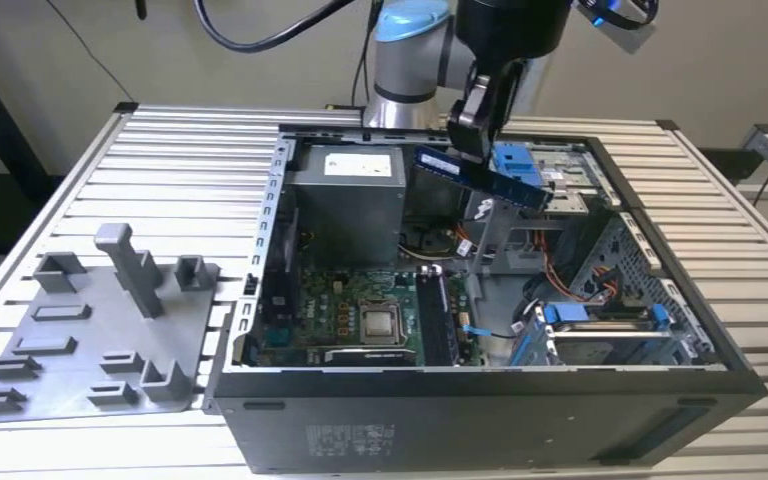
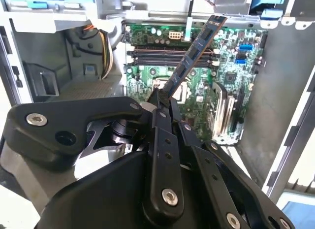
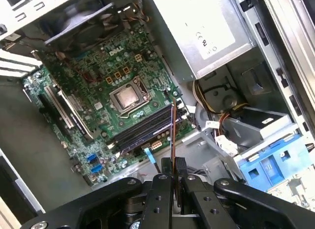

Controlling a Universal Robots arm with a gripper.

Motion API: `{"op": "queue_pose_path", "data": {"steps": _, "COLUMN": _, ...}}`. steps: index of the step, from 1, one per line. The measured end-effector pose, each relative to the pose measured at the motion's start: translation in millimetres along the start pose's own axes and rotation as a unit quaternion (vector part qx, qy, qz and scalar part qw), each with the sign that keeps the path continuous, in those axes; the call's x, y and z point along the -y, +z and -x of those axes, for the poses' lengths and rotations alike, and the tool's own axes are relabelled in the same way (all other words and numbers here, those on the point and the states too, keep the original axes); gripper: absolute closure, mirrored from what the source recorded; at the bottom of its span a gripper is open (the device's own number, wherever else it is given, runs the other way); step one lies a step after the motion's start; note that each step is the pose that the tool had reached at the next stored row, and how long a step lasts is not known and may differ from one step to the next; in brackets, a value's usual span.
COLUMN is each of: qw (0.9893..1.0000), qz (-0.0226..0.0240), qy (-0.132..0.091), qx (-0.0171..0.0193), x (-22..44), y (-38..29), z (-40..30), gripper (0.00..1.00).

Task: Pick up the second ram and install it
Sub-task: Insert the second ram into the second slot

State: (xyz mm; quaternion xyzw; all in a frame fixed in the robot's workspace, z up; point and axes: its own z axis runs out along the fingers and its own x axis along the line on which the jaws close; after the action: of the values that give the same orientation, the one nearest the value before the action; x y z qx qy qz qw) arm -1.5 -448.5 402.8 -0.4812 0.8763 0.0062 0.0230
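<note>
Holding, exterior view: the pincer [image 1: 471, 148] is clenched near the middle of the second ram [image 1: 487, 178]. The stick hangs tilted above the open computer case [image 1: 491, 378] near one o'clock, probably raised to clear the walls.
Plate, exterior view: the grey fixture plate [image 1: 91, 335] lies on the tabletop [image 1: 197, 140] near eight o'clock.
Second wrist view: the second ram [image 2: 197, 51] shows its flat, chip-bearing face over the motherboard [image 2: 206, 86].
First wrist view: the second ram [image 3: 173, 130] is seen edge-on, its far end over the memory slots [image 3: 142, 130], likely for alignment.

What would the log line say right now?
pincer: shut on long dark memory stick | where: above open black computer case | installed: no
</note>
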Motion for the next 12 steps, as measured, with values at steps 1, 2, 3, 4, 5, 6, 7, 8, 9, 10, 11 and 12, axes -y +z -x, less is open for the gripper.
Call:
{"op": "queue_pose_path", "data": {"steps": 1, "qw": 1.0000, "qz": -0.0003, "qy": 0.007, "qx": -0.0001, "x": 0.0, "y": 0.1, "z": 0.0, "gripper": 0.86}}
{"op": "queue_pose_path", "data": {"steps": 2, "qw": 0.9999, "qz": -0.0006, "qy": 0.013, "qx": -0.0001, "x": 0.0, "y": 0.2, "z": 0.0, "gripper": 0.86}}
{"op": "queue_pose_path", "data": {"steps": 3, "qw": 0.9998, "qz": -0.0009, "qy": 0.020, "qx": -0.0002, "x": 0.0, "y": 0.4, "z": 0.0, "gripper": 0.86}}
{"op": "queue_pose_path", "data": {"steps": 4, "qw": 0.9997, "qz": -0.0012, "qy": 0.026, "qx": -0.0003, "x": 0.0, "y": 0.5, "z": 0.0, "gripper": 0.86}}
{"op": "queue_pose_path", "data": {"steps": 5, "qw": 0.9995, "qz": -0.0014, "qy": 0.032, "qx": -0.0004, "x": 0.0, "y": 0.6, "z": 0.0, "gripper": 0.86}}
{"op": "queue_pose_path", "data": {"steps": 6, "qw": 0.9993, "qz": -0.0016, "qy": 0.038, "qx": -0.0005, "x": 0.0, "y": 0.6, "z": 0.0, "gripper": 0.86}}
{"op": "queue_pose_path", "data": {"steps": 7, "qw": 0.9990, "qz": -0.0018, "qy": 0.044, "qx": -0.0007, "x": 0.0, "y": 0.7, "z": 0.0, "gripper": 0.86}}
{"op": "queue_pose_path", "data": {"steps": 8, "qw": 0.9987, "qz": -0.0019, "qy": 0.051, "qx": -0.0008, "x": 0.0, "y": 0.8, "z": 0.0, "gripper": 0.86}}
{"op": "queue_pose_path", "data": {"steps": 9, "qw": 0.9983, "qz": -0.0020, "qy": 0.057, "qx": -0.0011, "x": 0.0, "y": 0.9, "z": 0.0, "gripper": 0.86}}
{"op": "queue_pose_path", "data": {"steps": 10, "qw": 0.9980, "qz": -0.0021, "qy": 0.064, "qx": -0.0013, "x": 0.0, "y": 0.9, "z": 0.0, "gripper": 0.86}}
{"op": "queue_pose_path", "data": {"steps": 11, "qw": 0.9975, "qz": -0.0022, "qy": 0.070, "qx": -0.0016, "x": 0.0, "y": 1.0, "z": 0.0, "gripper": 0.86}}
{"op": "queue_pose_path", "data": {"steps": 12, "qw": 0.9971, "qz": -0.0023, "qy": 0.076, "qx": -0.0017, "x": 0.0, "y": 1.0, "z": 0.0, "gripper": 0.86}}
